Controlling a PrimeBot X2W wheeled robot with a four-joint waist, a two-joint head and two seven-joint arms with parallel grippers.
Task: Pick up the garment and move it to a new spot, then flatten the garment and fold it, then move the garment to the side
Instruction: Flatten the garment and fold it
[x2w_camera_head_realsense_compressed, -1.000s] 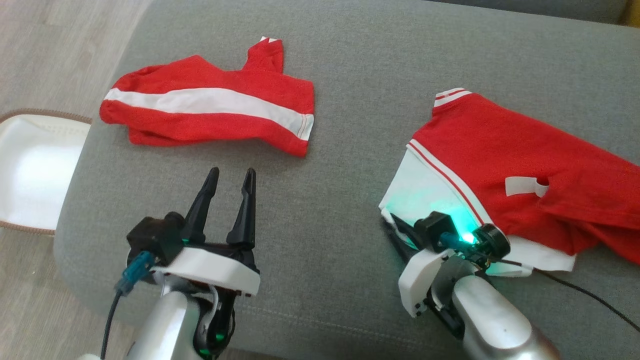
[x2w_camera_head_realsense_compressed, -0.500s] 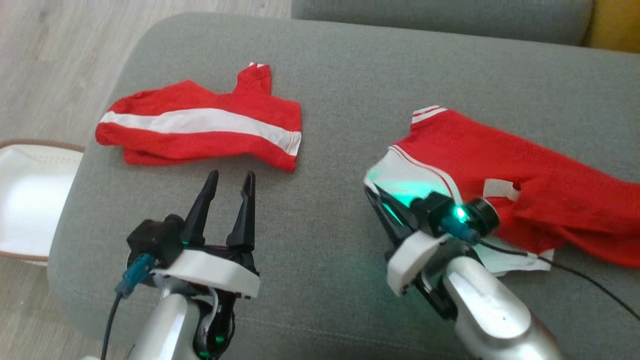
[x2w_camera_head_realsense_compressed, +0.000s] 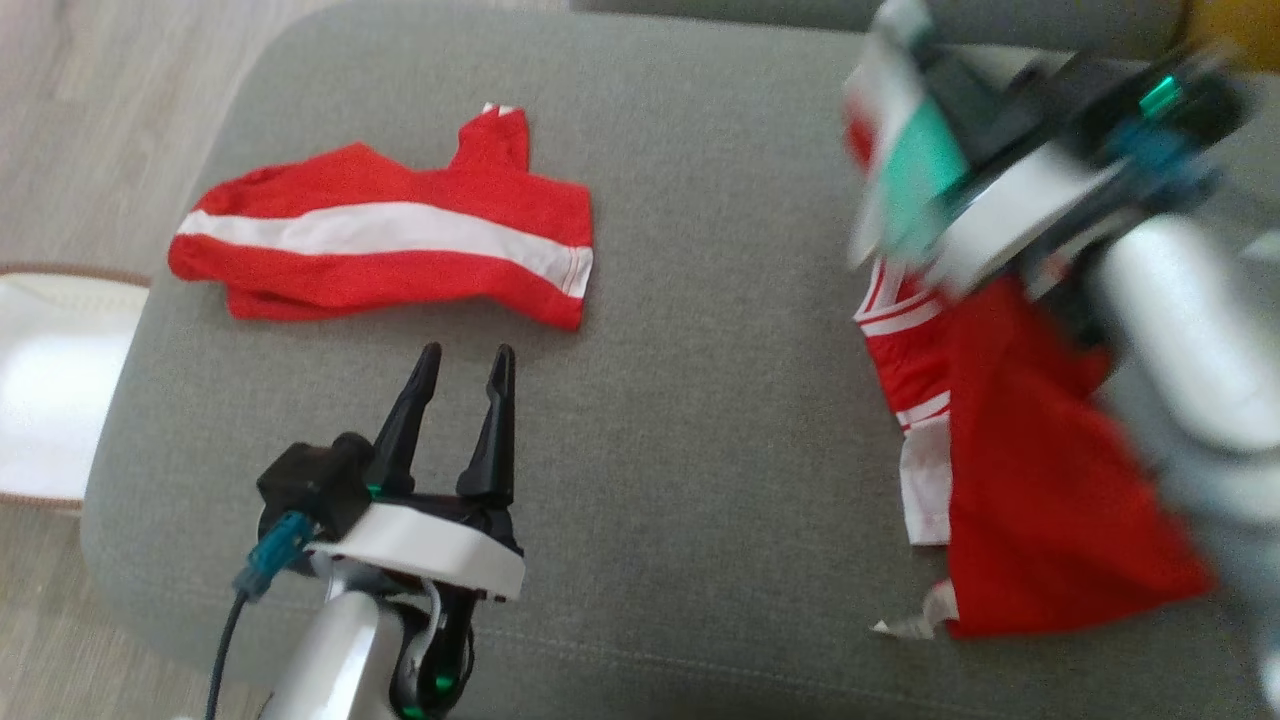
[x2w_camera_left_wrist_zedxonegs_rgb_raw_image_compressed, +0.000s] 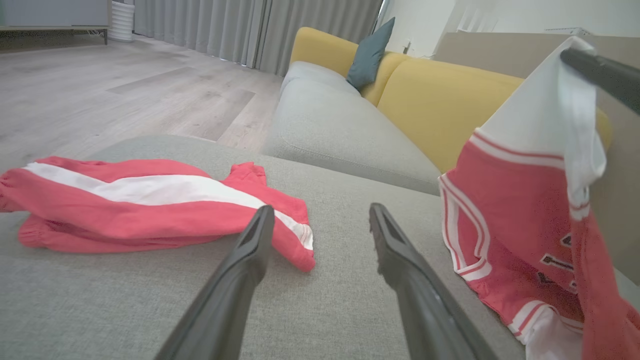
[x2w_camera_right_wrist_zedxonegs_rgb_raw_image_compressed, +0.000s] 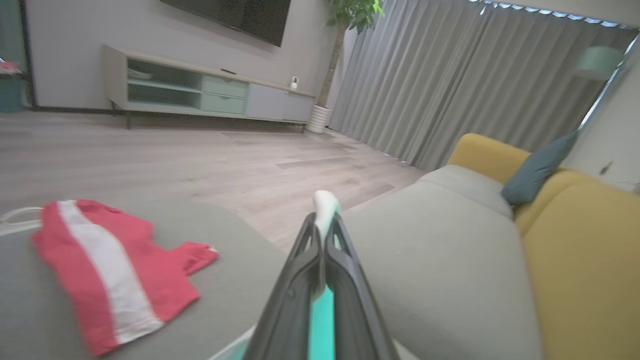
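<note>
No lettering, number or brand can be read anywhere. The hanging red-and-white garment (x2w_camera_left_wrist_zedxonegs_rgb_raw_image_compressed: 505, 220) on the right carries small dark-outlined patches (x2w_camera_left_wrist_zedxonegs_rgb_raw_image_compressed: 556, 261) on its front, but they are too blurred to make out.

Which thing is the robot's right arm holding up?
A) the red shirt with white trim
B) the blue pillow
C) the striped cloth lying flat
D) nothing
A: the right jaws are shut on the shirt's white edge, and it hangs from them.

matt red cloth garment (x2w_camera_head_realsense_compressed: 1040, 480), coarse-woven grey fabric cushion (x2w_camera_head_realsense_compressed: 700, 400).
</note>
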